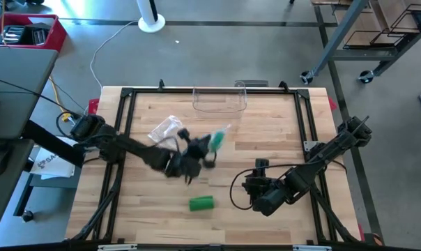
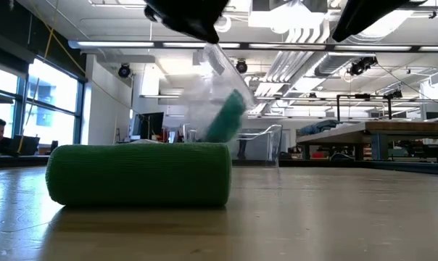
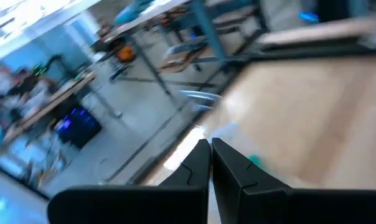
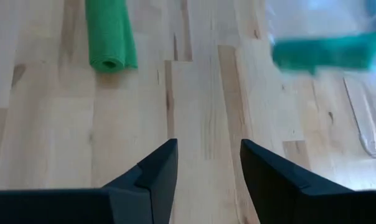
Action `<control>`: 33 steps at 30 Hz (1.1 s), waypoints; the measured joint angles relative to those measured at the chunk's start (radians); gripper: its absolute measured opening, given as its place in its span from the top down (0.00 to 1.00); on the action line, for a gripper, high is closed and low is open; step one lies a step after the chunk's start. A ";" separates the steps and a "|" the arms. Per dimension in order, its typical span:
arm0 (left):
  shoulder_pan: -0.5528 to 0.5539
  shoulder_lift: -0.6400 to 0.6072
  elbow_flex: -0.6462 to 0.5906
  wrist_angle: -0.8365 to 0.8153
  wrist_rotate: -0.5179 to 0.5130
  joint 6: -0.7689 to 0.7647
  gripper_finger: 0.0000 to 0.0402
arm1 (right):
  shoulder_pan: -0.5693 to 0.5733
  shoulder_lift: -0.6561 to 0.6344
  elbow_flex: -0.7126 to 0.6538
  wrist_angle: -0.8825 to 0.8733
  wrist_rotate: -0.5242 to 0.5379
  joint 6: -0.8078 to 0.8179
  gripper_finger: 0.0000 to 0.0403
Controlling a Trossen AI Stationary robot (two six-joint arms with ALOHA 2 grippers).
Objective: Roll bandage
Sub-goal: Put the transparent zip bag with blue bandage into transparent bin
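Overhead, the left gripper (image 1: 196, 150) sits near the middle of the wooden table (image 1: 280, 132), its two dark fingers (image 3: 200, 165) pressed together with no gap between them. A clear plastic wrapper (image 1: 217, 137) with a green bandage inside hangs at its tip, lifted off the tabletop; in the low view the same wrapper (image 2: 215, 101) dangles, blurred, below the dark arm at the top edge. Whether the closed fingers pinch the plastic itself cannot be made out. The left arm reaches in from the table's left edge, stretched diagonally toward the centre.

The right gripper (image 1: 256, 183) rests low over the table's right front area, empty, its fingers (image 4: 157, 171) spread apart with bare wood showing between them. Its arm folds back toward the right edge of the table.

A rolled green bandage (image 1: 201, 203) lies on its side on the wood near the front edge, between the two grippers and touching neither. A clear plastic bin (image 1: 219, 99) stands at the far edge. Crumpled clear plastic (image 1: 165, 129) lies beside the left arm.
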 joint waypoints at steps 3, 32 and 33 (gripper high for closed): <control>0.102 0.000 0.000 0.117 0.050 0.028 1.00 | 0.000 0.000 0.000 0.000 0.003 0.005 0.59; 0.556 0.156 -0.409 1.227 0.157 0.083 1.00 | 0.080 -0.001 0.000 -0.001 0.023 0.058 0.59; 0.547 0.157 -0.442 1.265 0.151 0.092 1.00 | 0.080 -0.001 0.000 -0.001 0.025 0.057 0.59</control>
